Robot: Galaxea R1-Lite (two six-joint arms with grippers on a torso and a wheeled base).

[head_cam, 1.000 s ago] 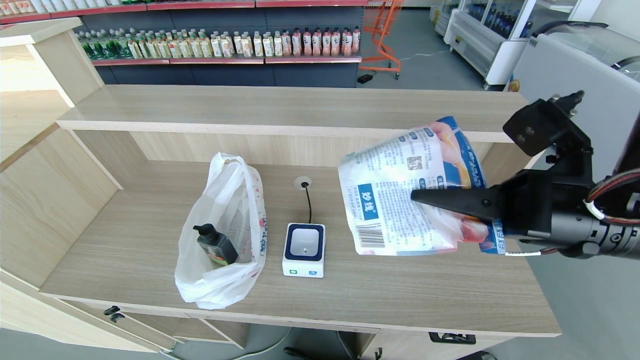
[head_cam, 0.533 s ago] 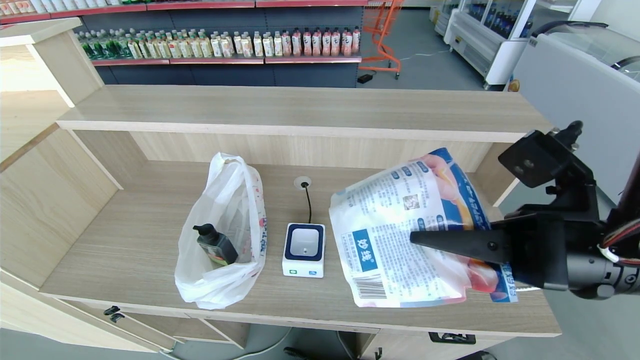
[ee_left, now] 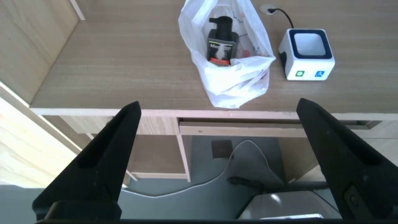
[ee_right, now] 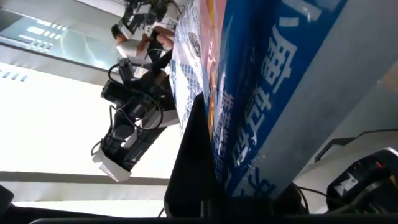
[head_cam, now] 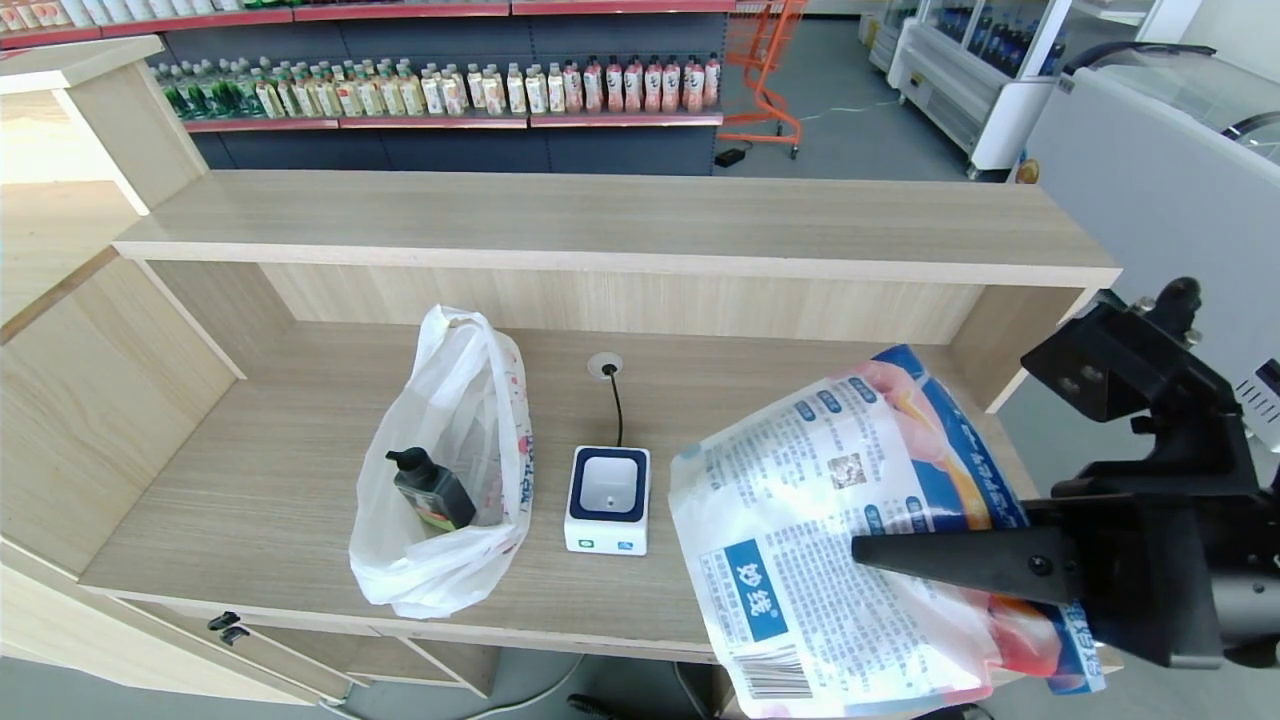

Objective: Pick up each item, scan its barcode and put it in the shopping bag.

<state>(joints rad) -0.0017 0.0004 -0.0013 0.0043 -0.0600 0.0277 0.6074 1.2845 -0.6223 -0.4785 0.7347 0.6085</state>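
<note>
Showing its barcode (head_cam: 775, 675) in head view, pouch (head_cam: 800, 520) appears edge-on at right wrist.

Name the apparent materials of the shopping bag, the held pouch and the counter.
The shopping bag looks like thin white plastic film: crinkled, slumped, faintly translucent. The pouch: glossy printed plastic film, perhaps laminated; it creases and glints. The counter: matt pale wood grain, probably laminate board.

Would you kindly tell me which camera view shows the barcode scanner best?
The head view: the barcode scanner sits near the middle, its window and front buttons plain. The left wrist view shows it farther off-centre, beside the shopping bag. The right wrist view faces the packet held by the right gripper.
</note>
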